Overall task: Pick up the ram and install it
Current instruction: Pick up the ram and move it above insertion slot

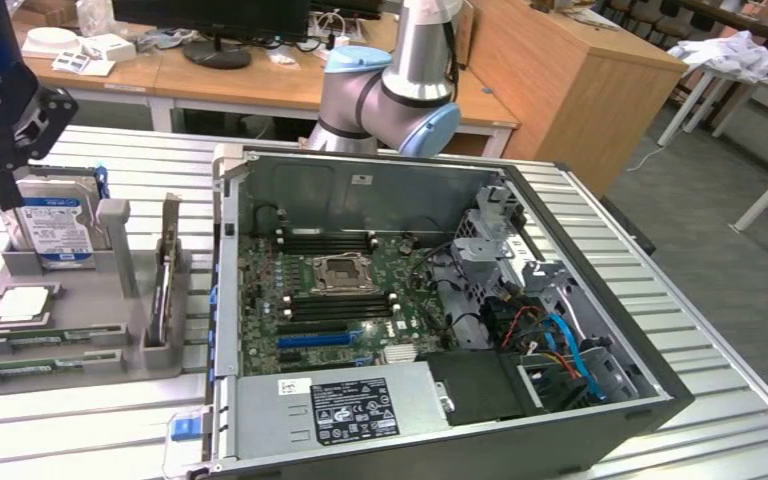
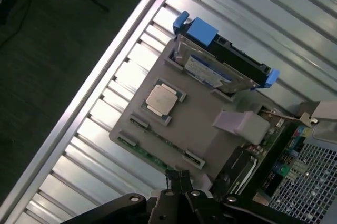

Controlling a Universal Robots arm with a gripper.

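Hovering our gripper (image 2: 179,175) over the tray (image 2: 200,129), jaws pressed together, we should spread them and straddle the ram (image 2: 152,155) squarely.

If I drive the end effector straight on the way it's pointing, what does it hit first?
Most likely the ram lying in the grey tray's edge slot, just ahead of the end effector in the wrist view. Depth is unclear, and the upright hard drive stands nearby.
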